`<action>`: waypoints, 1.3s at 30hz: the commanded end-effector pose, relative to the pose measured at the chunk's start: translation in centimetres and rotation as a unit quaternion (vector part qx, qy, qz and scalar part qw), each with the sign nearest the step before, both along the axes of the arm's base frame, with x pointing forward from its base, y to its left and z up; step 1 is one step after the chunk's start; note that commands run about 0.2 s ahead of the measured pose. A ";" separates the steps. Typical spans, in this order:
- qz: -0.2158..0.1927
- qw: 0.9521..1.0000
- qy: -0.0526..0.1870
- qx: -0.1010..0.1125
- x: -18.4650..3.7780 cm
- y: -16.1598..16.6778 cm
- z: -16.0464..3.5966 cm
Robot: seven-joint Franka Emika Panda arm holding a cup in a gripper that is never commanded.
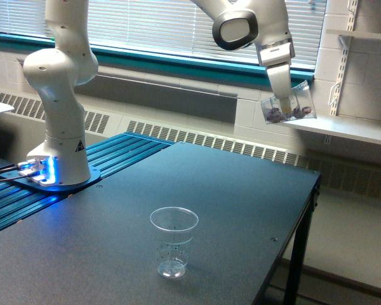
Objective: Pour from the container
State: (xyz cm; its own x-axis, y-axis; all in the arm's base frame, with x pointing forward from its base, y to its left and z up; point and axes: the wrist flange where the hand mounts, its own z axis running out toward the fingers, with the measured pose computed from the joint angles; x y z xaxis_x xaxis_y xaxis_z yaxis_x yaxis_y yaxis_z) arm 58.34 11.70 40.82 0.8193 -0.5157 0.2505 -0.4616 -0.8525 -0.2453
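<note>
The desk is a broad dark slab with a matte, faintly speckled top; its far edge runs along the wall heater, and its edge on the exterior view's right drops off to a thin black leg and open floor. On the exterior view's left the top meets a strip of ribbed blue metal rails, where the arm's round white base stands lit by a blue glow.

A tall clear cup stands upright on the desk, near the front, tapered, with a ribbed band and dark specks on its wall; bare desk lies all round it, with the base well apart from it.

The gripper hangs high above the desk's far right corner, well up and to the right of the tall cup; it is closed onto the container, a small see-through plastic cup, tilted, its wall pinched by the white fingers. Dark purplish bits lie in the low end of the container. Behind it are white window blinds and a pale shelf on the wall; air lies open between the container and the desk below.
</note>
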 end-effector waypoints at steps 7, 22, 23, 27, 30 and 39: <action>0.021 1.000 0.009 0.006 -1.5 0.0 0.5; -0.098 0.993 0.049 0.037 -6.0 -8.3 -0.9; -0.109 0.992 0.053 0.037 -6.2 -9.0 -1.1; -0.142 0.987 0.077 0.018 -7.3 -11.5 -2.3; -0.168 0.982 0.082 0.017 -7.9 -12.9 -3.0; -0.229 0.967 0.108 0.020 -10.3 -15.9 -4.4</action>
State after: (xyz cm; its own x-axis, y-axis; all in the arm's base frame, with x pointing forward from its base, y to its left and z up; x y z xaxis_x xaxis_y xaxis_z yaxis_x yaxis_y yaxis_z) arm 49.17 -3.28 36.46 0.6148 -0.7840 0.0857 -0.7718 -0.6204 -0.1391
